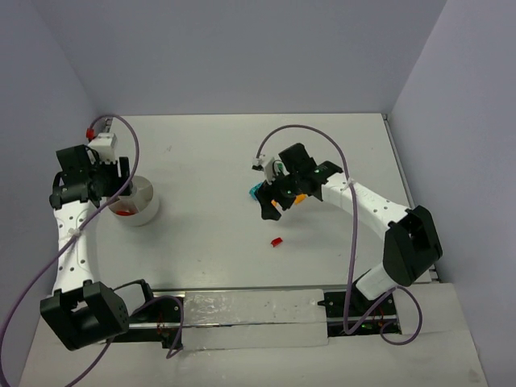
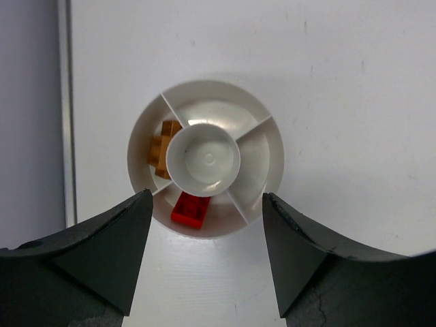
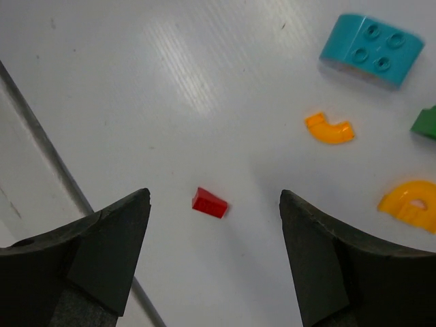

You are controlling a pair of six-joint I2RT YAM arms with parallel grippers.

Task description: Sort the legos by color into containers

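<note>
The white divided bowl (image 1: pixel 143 211) stands at the left; in the left wrist view its rim (image 2: pixel 204 88) frames an orange brick (image 2: pixel 162 151) in one compartment and a red brick (image 2: pixel 190 208) in another. My left gripper (image 2: pixel 206 204) is open and empty, hovering well above the bowl. A small red brick (image 1: pixel 276 241) lies loose mid-table and shows in the right wrist view (image 3: pixel 209 203). My right gripper (image 3: pixel 214 204) is open and empty above it. A cyan brick (image 3: pixel 371 49), two orange curved pieces (image 3: pixel 328 128) (image 3: pixel 410 202) and a green brick (image 3: pixel 426 122) lie beyond.
A metal strip (image 1: pixel 242 310) runs along the near table edge between the arm bases. White walls enclose the table at the back and sides. Purple cables (image 1: pixel 306 129) loop from both arms.
</note>
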